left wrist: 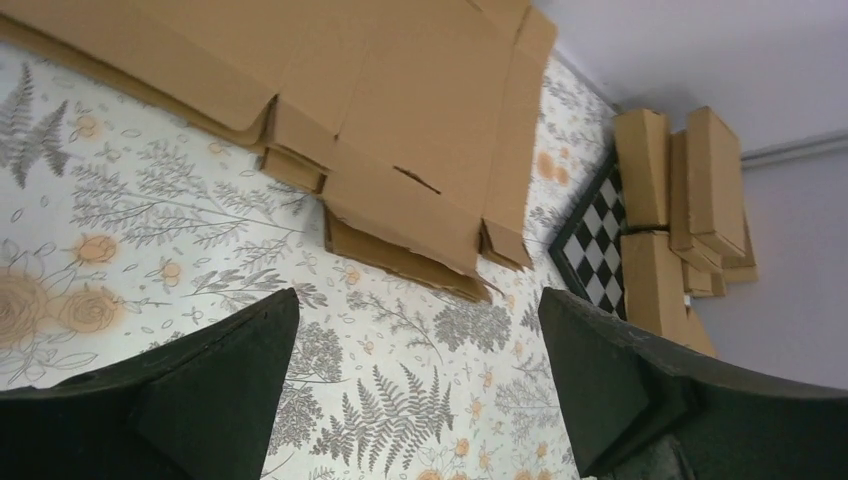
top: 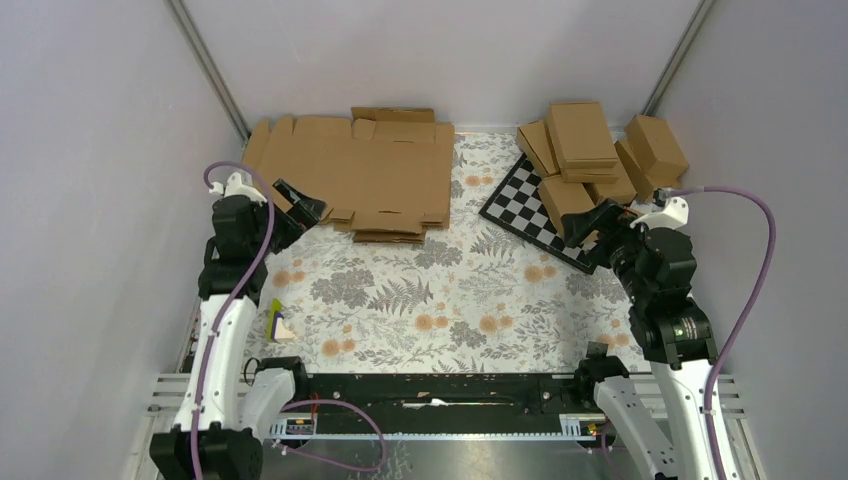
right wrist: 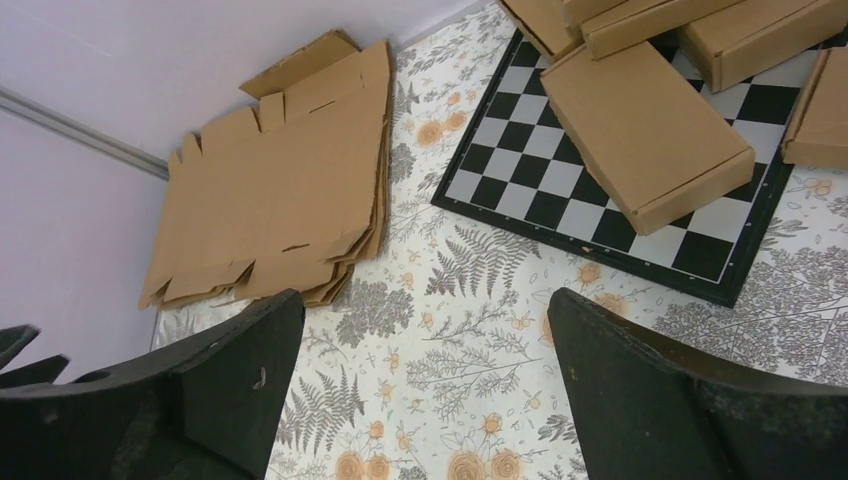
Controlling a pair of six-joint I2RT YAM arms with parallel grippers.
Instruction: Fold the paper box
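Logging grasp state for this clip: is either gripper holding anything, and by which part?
Nothing is held. The left gripper and right gripper are both open and empty, not touching the stack of flat cardboard blanks.

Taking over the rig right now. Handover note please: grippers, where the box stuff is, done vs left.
Left gripper: open, empty, at the near left corner of the stack of flat blanks.
Right gripper: open, empty, over the chessboard, beside the pile of closed boxes.
Paper box: flat, uppermost blank on the stack, far left; nothing holds it.
Done: no fold on this blank.
Left: pull it off the stack, fold walls and flaps, close the lid.
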